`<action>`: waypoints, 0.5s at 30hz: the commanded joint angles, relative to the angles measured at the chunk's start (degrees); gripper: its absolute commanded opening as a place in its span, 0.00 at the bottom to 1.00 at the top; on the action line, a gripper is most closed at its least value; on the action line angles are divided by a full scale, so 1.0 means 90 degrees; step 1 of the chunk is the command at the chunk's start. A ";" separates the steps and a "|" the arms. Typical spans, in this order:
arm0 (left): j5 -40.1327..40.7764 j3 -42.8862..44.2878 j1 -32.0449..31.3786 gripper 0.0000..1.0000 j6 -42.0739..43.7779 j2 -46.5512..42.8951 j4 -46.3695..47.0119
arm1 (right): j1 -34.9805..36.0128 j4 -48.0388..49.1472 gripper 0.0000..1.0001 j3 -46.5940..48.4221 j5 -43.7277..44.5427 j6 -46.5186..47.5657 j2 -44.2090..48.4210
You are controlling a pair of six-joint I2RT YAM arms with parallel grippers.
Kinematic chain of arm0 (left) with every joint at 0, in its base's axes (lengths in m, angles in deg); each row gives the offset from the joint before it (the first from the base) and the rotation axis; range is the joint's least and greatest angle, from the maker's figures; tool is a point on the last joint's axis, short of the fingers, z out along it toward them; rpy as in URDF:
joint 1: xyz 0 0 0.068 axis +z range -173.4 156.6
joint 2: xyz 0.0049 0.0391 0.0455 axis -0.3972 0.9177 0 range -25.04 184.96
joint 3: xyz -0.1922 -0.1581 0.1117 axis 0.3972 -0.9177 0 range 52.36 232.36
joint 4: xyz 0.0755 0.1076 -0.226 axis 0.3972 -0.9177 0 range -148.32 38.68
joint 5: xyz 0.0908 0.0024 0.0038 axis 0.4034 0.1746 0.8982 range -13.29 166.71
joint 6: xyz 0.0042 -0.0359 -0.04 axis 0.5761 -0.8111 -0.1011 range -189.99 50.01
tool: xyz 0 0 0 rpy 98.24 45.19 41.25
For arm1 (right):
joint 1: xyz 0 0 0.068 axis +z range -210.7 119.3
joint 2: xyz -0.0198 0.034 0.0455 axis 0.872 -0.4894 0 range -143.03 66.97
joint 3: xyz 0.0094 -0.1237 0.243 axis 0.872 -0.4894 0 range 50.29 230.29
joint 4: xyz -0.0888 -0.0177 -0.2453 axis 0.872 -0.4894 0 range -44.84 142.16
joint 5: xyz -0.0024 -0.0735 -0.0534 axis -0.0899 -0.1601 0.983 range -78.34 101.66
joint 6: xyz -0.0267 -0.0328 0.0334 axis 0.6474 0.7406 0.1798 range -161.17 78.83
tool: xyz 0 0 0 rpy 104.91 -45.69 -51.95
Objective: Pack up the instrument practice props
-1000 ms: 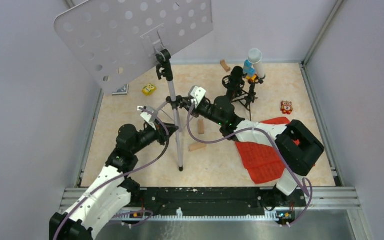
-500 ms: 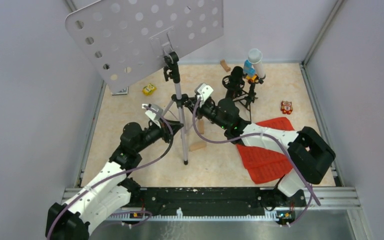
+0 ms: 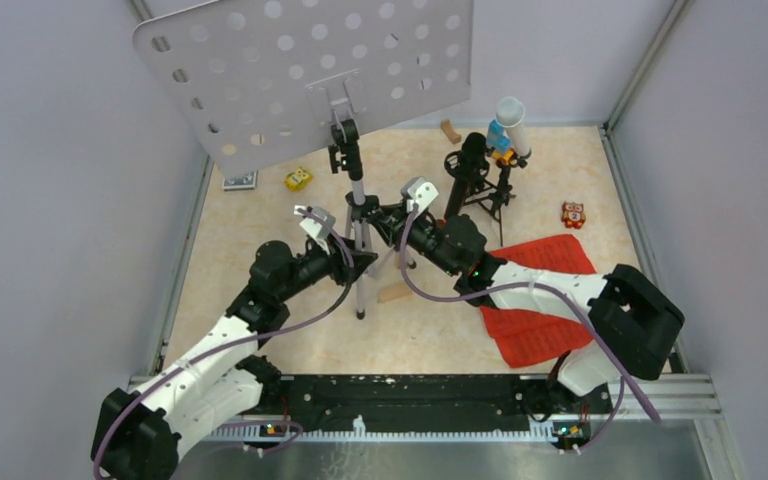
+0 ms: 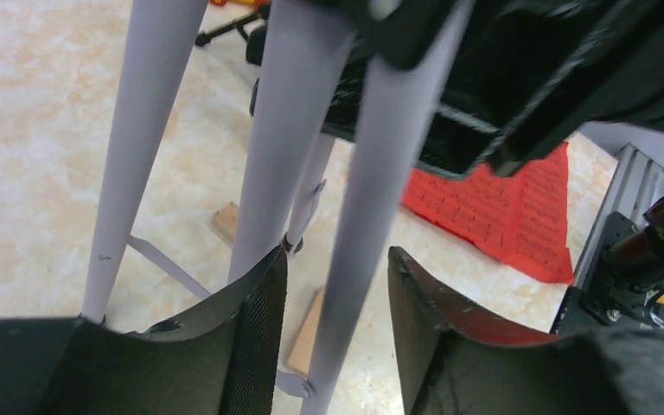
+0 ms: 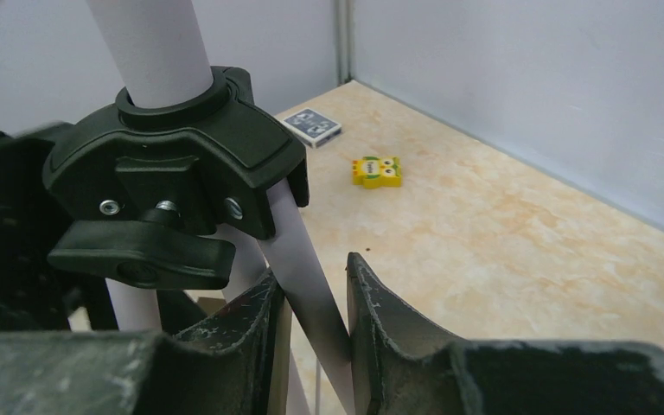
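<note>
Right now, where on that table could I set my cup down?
Bare tabletop lies on the left, between the yellow toy and the front rail, beside the left arm; also the far right corner behind the orange toy. A near strip runs between the silver tripod and the red cloth. The middle and the microphone area are crowded.

Pale lilac walls (image 3: 50, 200) box me in on three sides — beneath me, a beige marbled surface (image 3: 580, 160), metal-edged, evenly lit.
</note>
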 commanded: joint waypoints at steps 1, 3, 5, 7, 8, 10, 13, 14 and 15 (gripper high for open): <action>0.0254 -0.0320 -0.0106 0.57 -0.0147 -0.0032 0.0260 | 0.0423 0.0380 0.00 0.0254 0.0160 -0.0861 0.0467; 0.0247 -0.0415 -0.0164 0.60 -0.0203 -0.0008 0.0418 | 0.0441 0.0229 0.00 0.0307 0.0390 -0.0880 0.0470; 0.0244 -0.0472 -0.0223 0.55 -0.0220 0.0068 0.0513 | 0.0449 0.0246 0.00 0.0279 0.0429 -0.0886 0.0502; 0.0231 -0.0503 -0.0251 0.39 -0.0213 0.0170 0.0528 | 0.0451 0.0262 0.00 0.0212 0.0414 -0.0856 0.0524; 0.0218 -0.0521 -0.0261 0.32 -0.0210 0.0196 0.0533 | 0.0443 0.0225 0.02 0.0183 0.0397 -0.0820 0.0534; 0.0223 -0.0584 -0.0277 0.19 -0.0189 0.0200 0.0528 | 0.0452 0.0121 0.09 0.0112 0.0328 -0.0682 0.0617; 0.0311 -0.0683 -0.0281 0.04 -0.0143 0.0095 0.0497 | 0.0444 -0.0172 0.25 -0.0078 0.0177 -0.0385 0.0863; 0.0352 -0.0706 -0.0279 0.01 -0.0113 0.0038 0.0476 | 0.0451 -0.0269 0.33 -0.0176 0.0126 -0.0267 0.0996; 0.0378 -0.0726 -0.0280 0.00 -0.0075 -0.0008 0.0451 | 0.0448 -0.0315 0.40 -0.0302 0.0105 -0.0164 0.1124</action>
